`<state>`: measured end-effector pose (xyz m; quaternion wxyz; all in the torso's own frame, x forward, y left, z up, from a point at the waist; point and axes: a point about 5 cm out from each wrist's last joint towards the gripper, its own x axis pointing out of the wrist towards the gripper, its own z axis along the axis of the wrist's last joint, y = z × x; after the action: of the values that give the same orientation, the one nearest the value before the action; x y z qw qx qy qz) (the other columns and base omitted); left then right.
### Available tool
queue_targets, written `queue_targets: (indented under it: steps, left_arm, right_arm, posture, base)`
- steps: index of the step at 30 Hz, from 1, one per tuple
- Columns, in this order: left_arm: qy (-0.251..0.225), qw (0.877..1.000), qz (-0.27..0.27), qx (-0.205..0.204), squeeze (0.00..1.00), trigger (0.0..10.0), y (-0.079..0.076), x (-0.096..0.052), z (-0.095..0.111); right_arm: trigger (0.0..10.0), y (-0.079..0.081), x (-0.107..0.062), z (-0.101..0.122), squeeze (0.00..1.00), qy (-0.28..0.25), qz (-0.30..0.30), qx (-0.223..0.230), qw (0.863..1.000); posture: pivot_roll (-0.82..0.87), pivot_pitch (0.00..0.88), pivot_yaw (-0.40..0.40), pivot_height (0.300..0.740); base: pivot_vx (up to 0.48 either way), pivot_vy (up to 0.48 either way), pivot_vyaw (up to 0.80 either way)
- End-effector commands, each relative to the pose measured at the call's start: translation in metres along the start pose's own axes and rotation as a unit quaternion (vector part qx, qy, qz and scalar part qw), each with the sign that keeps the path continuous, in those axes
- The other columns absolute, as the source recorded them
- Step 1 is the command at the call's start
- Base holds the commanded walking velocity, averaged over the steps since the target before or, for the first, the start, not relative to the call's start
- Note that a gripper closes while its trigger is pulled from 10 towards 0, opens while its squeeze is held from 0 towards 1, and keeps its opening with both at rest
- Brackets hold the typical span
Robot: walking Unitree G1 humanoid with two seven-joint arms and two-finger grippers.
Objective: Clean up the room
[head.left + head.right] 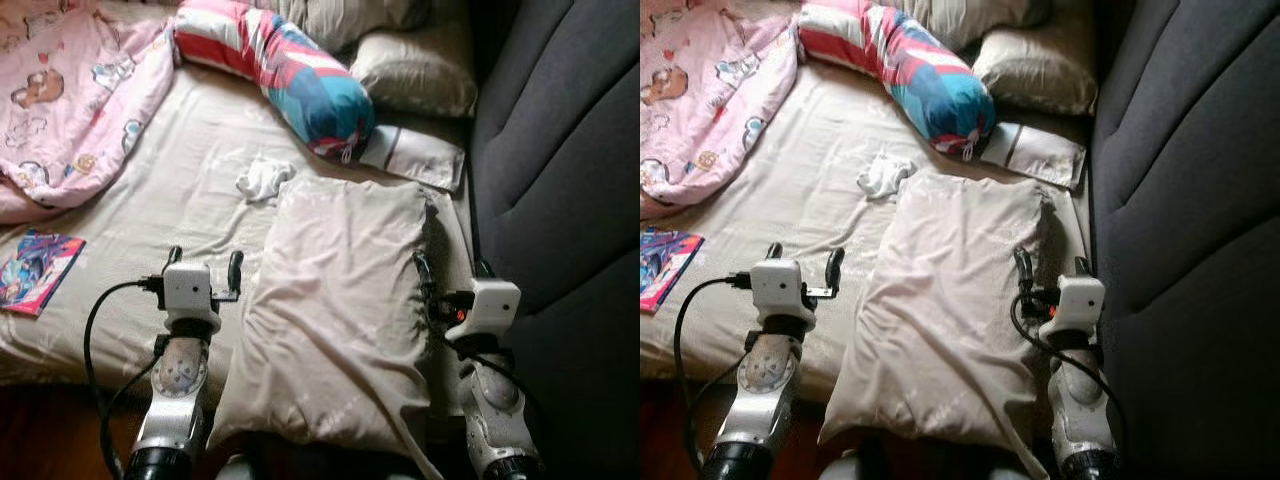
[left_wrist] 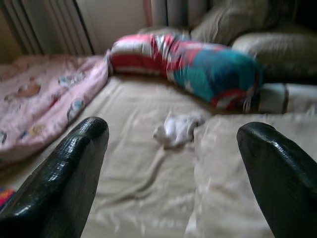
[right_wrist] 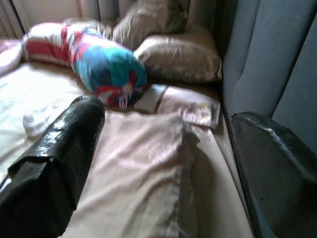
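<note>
Both grippers, left (image 1: 204, 265) and right (image 1: 452, 268), were held with fingers spread wide and empty on either side of the beige pillow (image 1: 335, 300), which was laid flat on the bed sheet (image 1: 190, 150) near a crumpled white cloth (image 1: 263, 178).

Silver arms, black cables, black-fingered pincers

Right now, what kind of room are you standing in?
Most likely a bedroom. I'm at a bed with a beige sheet, a large pillow between my open left gripper and right gripper, a pink cartoon blanket, and a padded dark headboard.
</note>
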<state>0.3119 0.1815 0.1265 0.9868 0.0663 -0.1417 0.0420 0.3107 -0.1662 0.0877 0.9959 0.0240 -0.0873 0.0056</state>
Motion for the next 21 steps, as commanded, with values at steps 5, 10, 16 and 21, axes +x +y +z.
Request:
queue_targets:
  steps: [5, 10, 16, 21]
  left_arm:
    - [0.015, 1.000, 0.000, -0.001, 0.00, 10.0, 0.001, 0.001, -0.005]
    - [0.024, 1.000, 0.002, -0.004, 0.00, 10.0, 0.002, 0.000, -0.009]
    - [0.029, 1.000, -0.001, -0.006, 0.00, 10.0, 0.001, -0.002, -0.010]
    - [0.035, 0.999, 0.002, -0.009, 0.00, 10.0, 0.002, -0.005, -0.012]
  right_arm:
    - [10.0, -0.001, 0.000, -0.006, 0.00, 0.018, -0.008, 0.014, 1.000]
    - [10.0, 0.002, -0.002, -0.010, 0.00, 0.023, -0.007, 0.014, 1.000]
    - [10.0, 0.001, -0.006, -0.015, 0.00, 0.039, -0.009, 0.013, 0.999]
    - [10.0, 0.001, -0.007, -0.020, 0.00, 0.064, -0.013, 0.006, 0.998]
  posture:
    - [-0.06, 0.138, -0.017, 0.740]
    - [-0.07, 0.154, -0.014, 0.740]
    - [-0.07, 0.174, -0.016, 0.740]
    - [-0.07, 0.199, -0.019, 0.735]
  base:
    - [0.000, 0.000, 0.00]
    - [0.000, 0.000, 0.00]
    - [0.000, 0.000, 0.00]
    - [0.000, 0.000, 0.00]
